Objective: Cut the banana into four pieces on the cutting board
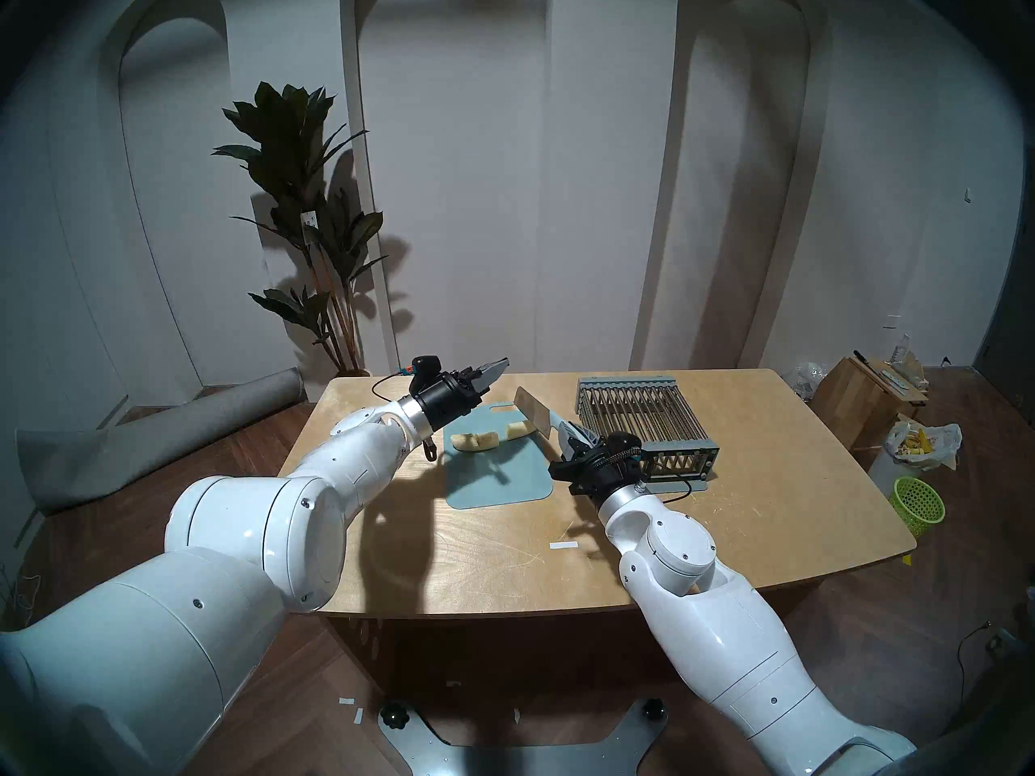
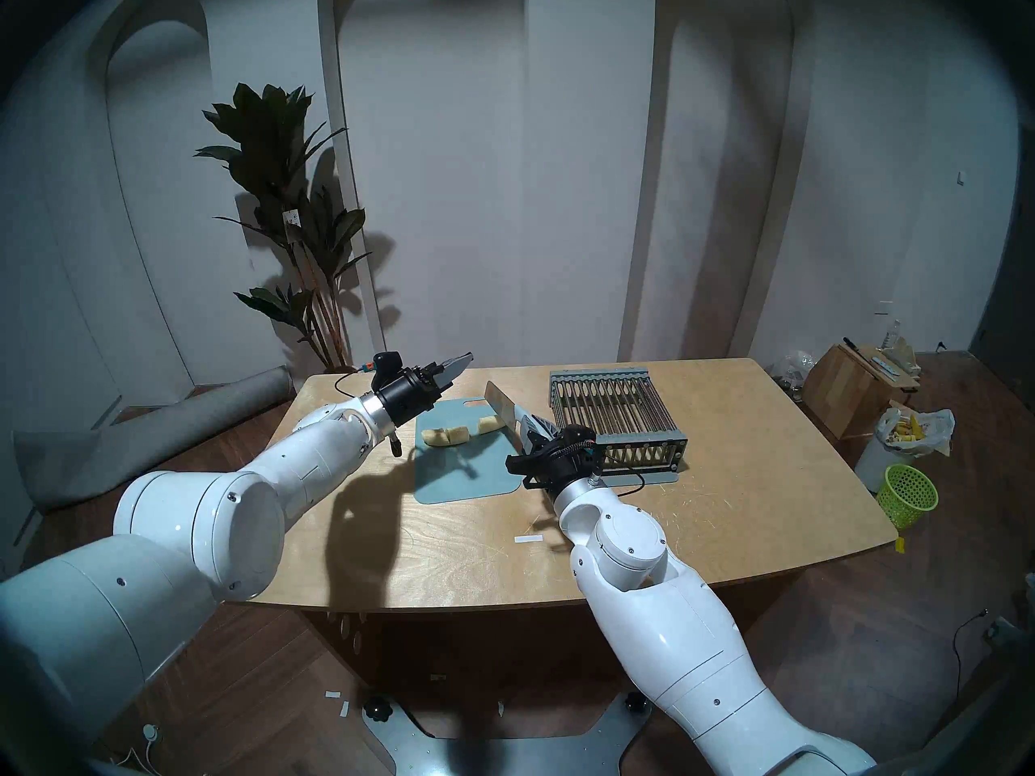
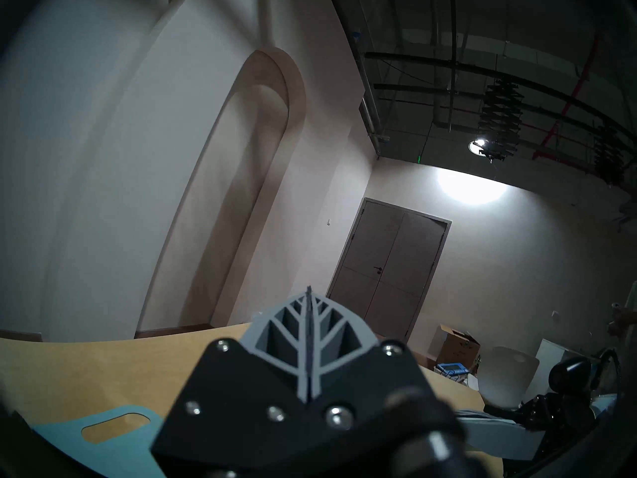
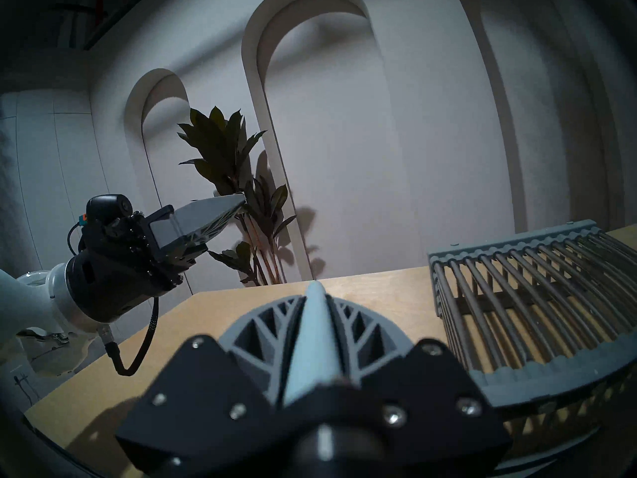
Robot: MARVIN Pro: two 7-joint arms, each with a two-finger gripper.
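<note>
**Knife raised beside a partly cut banana**

From the head views we are seeing the banana lying on the board near its far end, in pieces: two chunks touching each other toward our left, and one chunk apart from them, just beside the blade. Whether a further piece is hiding behind the blade, we cannot tell. The board is lying flat on the table, with the rack just beyond its right edge.

Our right gripper is clamping shut on the knife by its pale handle, and the blade is pointing away from us, tilted up over the board's right side. The right wrist view is showing what the head views cannot: the handle wedged tight between the two grey fingers. It is hiding the blade, the banana and the board, though, and is looking across at our left gripper and the plant.

Our left gripper is hanging above the board's far left corner, closed and empty. The left wrist view is confirming this, its fingers pressed together with nothing between them, and only there are we seeing the board's slot up close.
</note>
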